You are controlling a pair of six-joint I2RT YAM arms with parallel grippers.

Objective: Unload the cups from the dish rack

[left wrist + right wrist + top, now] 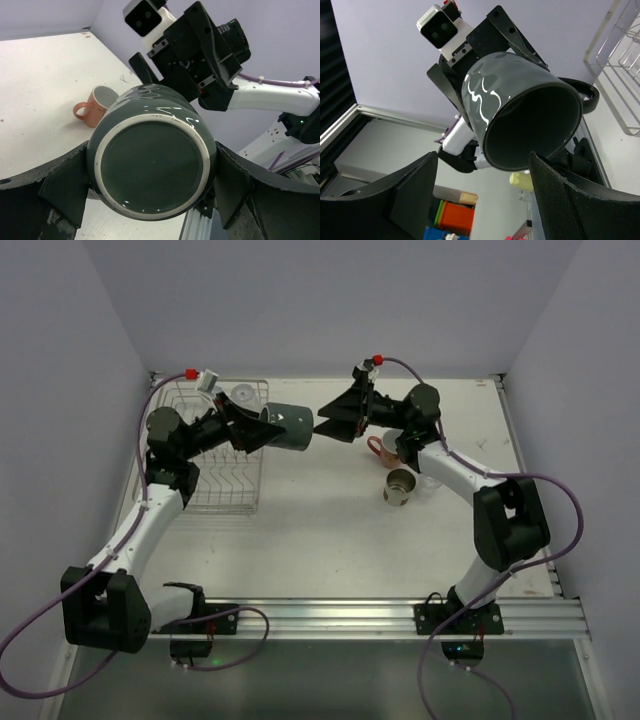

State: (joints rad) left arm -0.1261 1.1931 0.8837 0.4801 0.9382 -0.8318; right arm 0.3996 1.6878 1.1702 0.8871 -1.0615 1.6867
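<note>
Mug: you have the dark green mug point(295, 428) on its side, lifted clear of the table point(300, 530), just off the right side of the dish rack point(222, 485). Its long axis is roughly level and runs away from the rack. The base faces the rack and the open mouth faces away from it.

Left gripper point(268, 428): clamped on the mug at the base end, with a finger point(65, 185) on each side of the pale foot ring.

Right gripper point(330, 422): on the mug's far side from the rack, facing the mouth. Its jaws are spread, and one finger sits outside the rim, the other in front of the open mouth. No contact is visible.

Other cups: a salmon-pink mug point(382, 448) and a silver metal cup point(400, 487) stand on the table well to the right of the rack. One clear glass point(242, 395) sits in the rack's far corner.

Surface and room: matte white table, lightly scuffed. The walls point(330, 300) are a plain pale lilac-grey. An aluminium rail point(340, 618) runs along the table's near edge, on the arm-base side of the rack.
</note>
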